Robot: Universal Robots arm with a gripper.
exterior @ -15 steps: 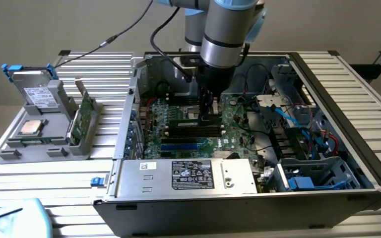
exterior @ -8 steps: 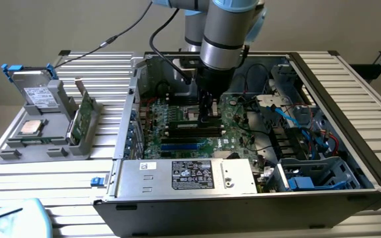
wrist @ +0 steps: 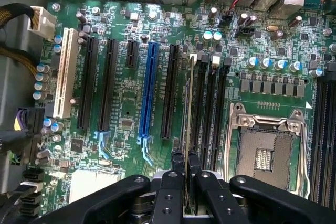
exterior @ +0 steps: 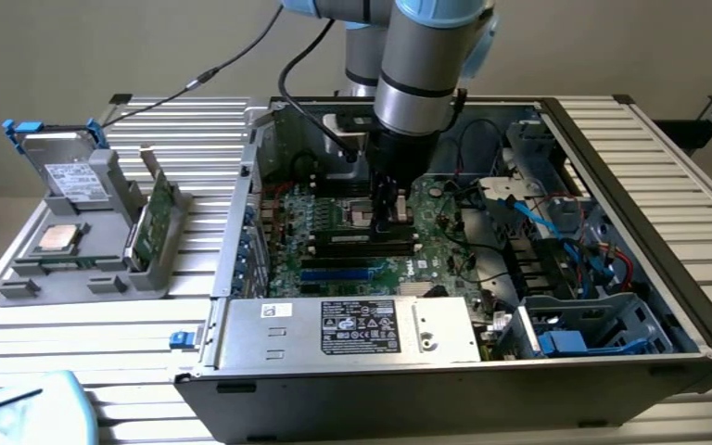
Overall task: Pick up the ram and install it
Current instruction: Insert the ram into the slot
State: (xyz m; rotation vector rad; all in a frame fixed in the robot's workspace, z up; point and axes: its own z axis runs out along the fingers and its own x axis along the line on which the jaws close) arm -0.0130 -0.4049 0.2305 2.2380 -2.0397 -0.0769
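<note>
Your claw (wrist: 186,158) pinched the ram (wrist: 190,98) by its upper edge, upright over the slots (wrist: 211,108) beside the socket (wrist: 262,150), inside the case (exterior: 455,399) on the bench (exterior: 171,120). It looked light, stiff but fragile: best held by its long edges, clear of chips and contacts.

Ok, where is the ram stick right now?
In the wrist view, the ram is pinched edge-on in the pincer inside the computer case, at the black memory slots beside the processor socket.
</note>
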